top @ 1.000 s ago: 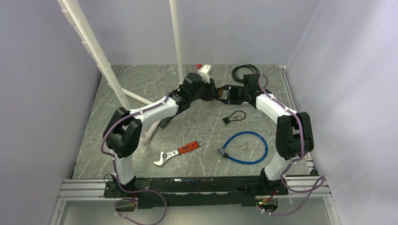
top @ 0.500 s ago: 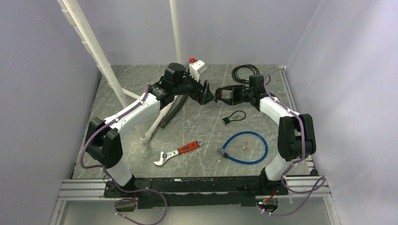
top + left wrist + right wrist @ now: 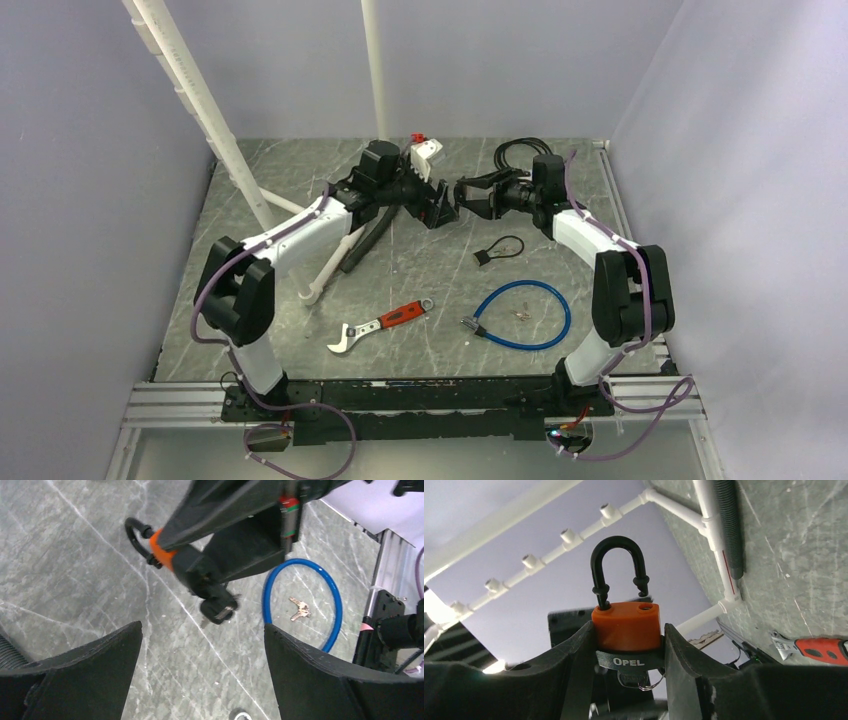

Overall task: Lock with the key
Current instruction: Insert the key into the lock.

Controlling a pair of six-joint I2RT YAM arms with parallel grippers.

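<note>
Since a second ago the left hand (image 3: 437, 205) has opened and drawn back a little from the padlock (image 3: 626, 625), and its arm has swung leftwards. That hand now hangs above the tabletop (image 3: 440, 290) at the far middle, tipped downward, its fingers (image 3: 90, 665) spread wide with nothing between them. Just across a small gap, the right hand (image 3: 470, 192) reaches in from the right on a long, nearly level forearm and faces the left one.

The right hand is partly closed, its two fingers (image 3: 574, 655) clamping the orange body of the padlock from either side and holding it clear of the tabletop. The black shackle (image 3: 618, 565) stands raised: one leg sits in the body, while the other end hangs free above its hole. A key (image 3: 218, 609) with a black head sticks out of the underside of the lock.

Below the hands, near the right arm, a blue cable loop (image 3: 525, 315) lies flat with a pair of loose keys (image 3: 299, 609) inside it. A red-handled wrench (image 3: 380, 324) lies towards the middle, and a small black cord (image 3: 500, 248) lies between the loop and the hands.
</note>
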